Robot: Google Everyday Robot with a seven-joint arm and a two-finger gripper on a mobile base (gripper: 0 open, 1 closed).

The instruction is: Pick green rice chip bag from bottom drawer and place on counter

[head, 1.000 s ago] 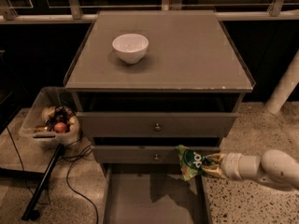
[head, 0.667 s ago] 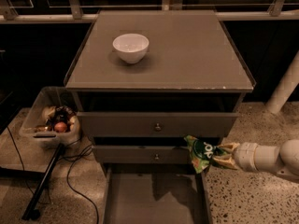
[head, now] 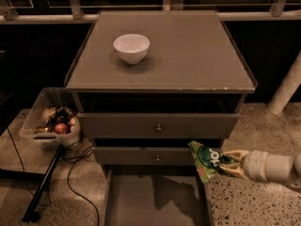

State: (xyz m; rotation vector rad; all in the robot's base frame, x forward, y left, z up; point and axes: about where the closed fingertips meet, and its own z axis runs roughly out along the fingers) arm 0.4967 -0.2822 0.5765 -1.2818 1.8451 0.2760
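Note:
The green rice chip bag (head: pixel 205 160) hangs in the air at the right edge of the open bottom drawer (head: pixel 141 201), level with the middle drawer front. My gripper (head: pixel 225 163) reaches in from the right on a white arm and is shut on the bag's right end. The bottom drawer is pulled out and its floor shows bare with a shadow on it. The counter (head: pixel 188 55) lies above, well higher than the bag.
A white bowl (head: pixel 131 47) stands on the counter's left half. Two upper drawers with small knobs (head: pixel 158 127) are closed. A clear bin of small objects (head: pixel 51 121) and cables lie on the floor to the left. A white post (head: pixel 287 86) stands at right.
The gripper has drawn the bag rightward and slightly up, away from the drawer toward its right edge.

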